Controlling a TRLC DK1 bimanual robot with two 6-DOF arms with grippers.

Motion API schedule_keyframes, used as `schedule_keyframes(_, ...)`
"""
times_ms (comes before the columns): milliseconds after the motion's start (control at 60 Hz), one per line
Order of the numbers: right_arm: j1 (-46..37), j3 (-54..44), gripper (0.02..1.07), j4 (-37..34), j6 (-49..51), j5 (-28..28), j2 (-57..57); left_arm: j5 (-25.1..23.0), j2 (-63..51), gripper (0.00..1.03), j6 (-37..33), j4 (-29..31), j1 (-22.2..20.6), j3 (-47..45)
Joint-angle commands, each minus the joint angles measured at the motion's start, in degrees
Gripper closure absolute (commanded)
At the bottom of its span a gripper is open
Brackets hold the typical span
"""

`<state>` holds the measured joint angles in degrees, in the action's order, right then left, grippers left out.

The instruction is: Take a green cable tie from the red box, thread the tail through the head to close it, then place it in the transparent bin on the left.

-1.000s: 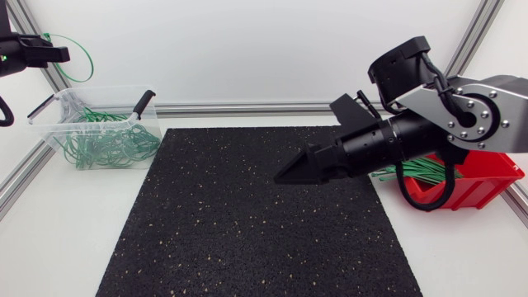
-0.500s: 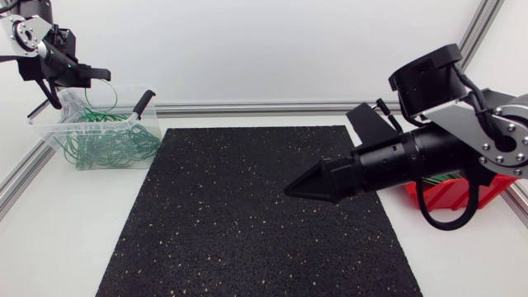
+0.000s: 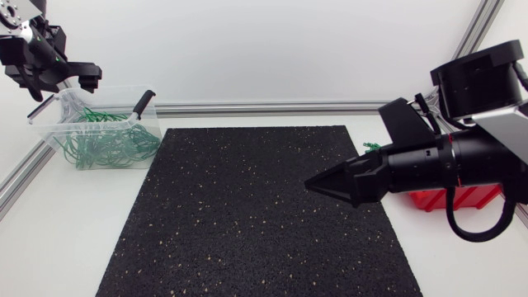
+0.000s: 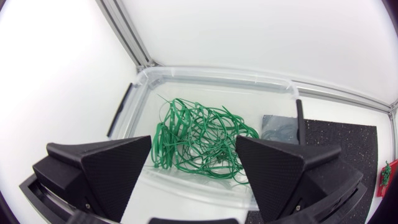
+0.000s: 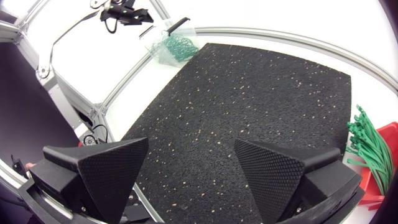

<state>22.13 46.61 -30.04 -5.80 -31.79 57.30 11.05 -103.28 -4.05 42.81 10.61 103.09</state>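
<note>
The right gripper [image 5: 193, 174] hovers wide open and empty over the black mat [image 3: 239, 231], with loose green cable ties [image 5: 367, 140] poking out of the red box [image 3: 462, 200] beside it. At the far left corner, the left gripper [image 4: 193, 168] hangs open and empty above the transparent bin [image 4: 211, 73], where a tangle of looped ties [image 4: 199, 140] lies.

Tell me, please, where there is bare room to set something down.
The mat is bare from the bin to the right gripper, and so is the table in front of the bin. Crowded: the bin, full of ties under the left gripper, and the red box.
</note>
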Motion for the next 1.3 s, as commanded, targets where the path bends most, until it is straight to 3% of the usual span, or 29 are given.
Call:
schedule_keyframes(0, -2.6, -1.7, 0.06, -0.4, 2.1, 1.1, -2.5, 0.4, 8.8, 0.03, 0.5, -2.4, -0.8, -6.6)
schedule_keyframes(267, -11.2, -6.4, 0.06, 0.1, 7.3, 5.5, -10.0, -1.4, 26.9, 0.03, 1.9, -11.7, -4.0, -29.6)
schedule_keyframes(433, -14.7, -10.3, 0.06, 1.4, 9.9, 10.1, -16.2, -4.4, 38.2, 0.03, 1.7, -22.3, -4.5, -43.8)
schedule_keyframes(833, -20.9, -21.7, 0.06, 9.0, 13.4, 19.4, -31.5, -7.0, 59.0, 0.03, 1.9, -32.7, -4.5, -69.3)
schedule_keyframes(1283, -21.5, -34.3, 0.06, 19.6, 9.6, 25.6, -44.5, -7.6, 78.6, 0.03, 2.2, -37.3, -7.3, -85.4)
